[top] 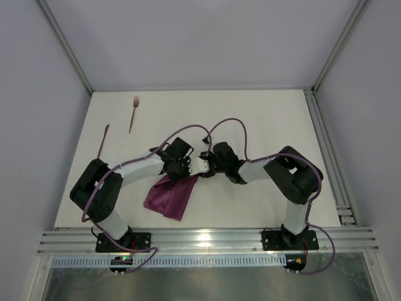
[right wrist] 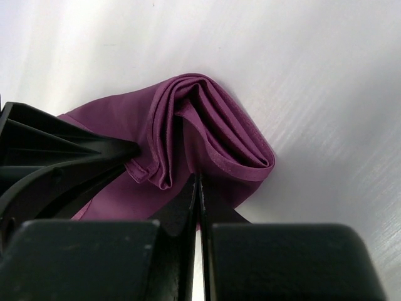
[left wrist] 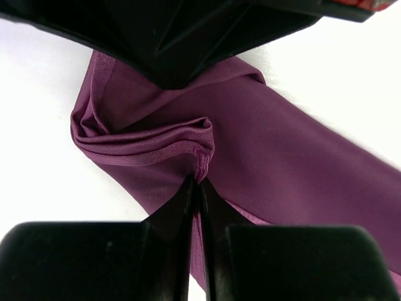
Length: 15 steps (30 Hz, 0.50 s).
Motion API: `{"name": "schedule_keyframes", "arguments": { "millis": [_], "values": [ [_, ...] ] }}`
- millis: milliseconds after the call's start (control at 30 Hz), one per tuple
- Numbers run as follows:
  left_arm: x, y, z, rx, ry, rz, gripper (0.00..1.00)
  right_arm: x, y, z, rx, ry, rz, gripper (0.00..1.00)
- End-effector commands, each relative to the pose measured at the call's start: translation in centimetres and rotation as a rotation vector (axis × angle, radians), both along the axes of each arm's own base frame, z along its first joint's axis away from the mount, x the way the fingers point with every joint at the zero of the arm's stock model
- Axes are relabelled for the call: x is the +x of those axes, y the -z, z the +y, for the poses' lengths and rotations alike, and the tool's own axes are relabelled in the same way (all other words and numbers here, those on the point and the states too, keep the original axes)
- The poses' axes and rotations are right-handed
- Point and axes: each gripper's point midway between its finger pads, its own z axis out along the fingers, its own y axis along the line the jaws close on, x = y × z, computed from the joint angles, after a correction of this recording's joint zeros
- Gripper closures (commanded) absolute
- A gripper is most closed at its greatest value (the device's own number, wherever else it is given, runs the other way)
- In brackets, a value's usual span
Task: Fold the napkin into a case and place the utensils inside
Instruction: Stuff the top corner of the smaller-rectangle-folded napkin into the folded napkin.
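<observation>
The plum-purple napkin [top: 169, 198] lies bunched and partly folded near the table's front, with its upper end lifted between the two grippers. My left gripper [top: 187, 168] is shut on a hemmed fold of the napkin [left wrist: 282, 163], which shows between the left gripper's [left wrist: 200, 183] tips. My right gripper [top: 202, 166] faces it closely and is shut on the rolled edge of the napkin [right wrist: 213, 125], pinched at the right gripper's [right wrist: 198, 180] tips. The utensils lie apart at the far left: a fork [top: 133, 113] and a knife-like stick [top: 103, 140].
The two wrists almost touch over the table's middle, with purple cables [top: 225, 122] looping above them. Grey walls enclose the white table [top: 263, 119] on three sides. An aluminium rail [top: 207, 239] runs along the front edge.
</observation>
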Motion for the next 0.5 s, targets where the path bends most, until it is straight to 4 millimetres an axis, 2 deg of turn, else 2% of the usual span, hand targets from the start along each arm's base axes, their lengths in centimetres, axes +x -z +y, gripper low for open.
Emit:
{"name": "schedule_keyframes", "arguments": {
  "millis": [0,167,200,333,467],
  "values": [
    [0.0,0.1,-0.7,0.023,0.027,0.007,0.92,0.0,-3.2,1.1,0.114,-0.029,-0.037,0.96],
    [0.3,-0.1,-1.1,0.026,0.021,0.007,0.91,-0.5,-3.7,1.3,0.198,-0.037,-0.01,0.96],
    [0.1,-0.1,-1.1,0.032,0.021,0.016,0.91,-0.5,-4.4,1.5,0.247,-0.036,-0.004,0.96],
    [-0.2,-0.1,-1.1,0.036,0.033,0.03,0.9,-0.1,-4.6,0.6,0.278,-0.002,0.008,0.96],
    [-0.5,-0.2,-1.8,0.026,0.04,0.034,0.88,0.0,-5.3,0.7,0.307,0.004,0.001,0.96]
  ]
}}
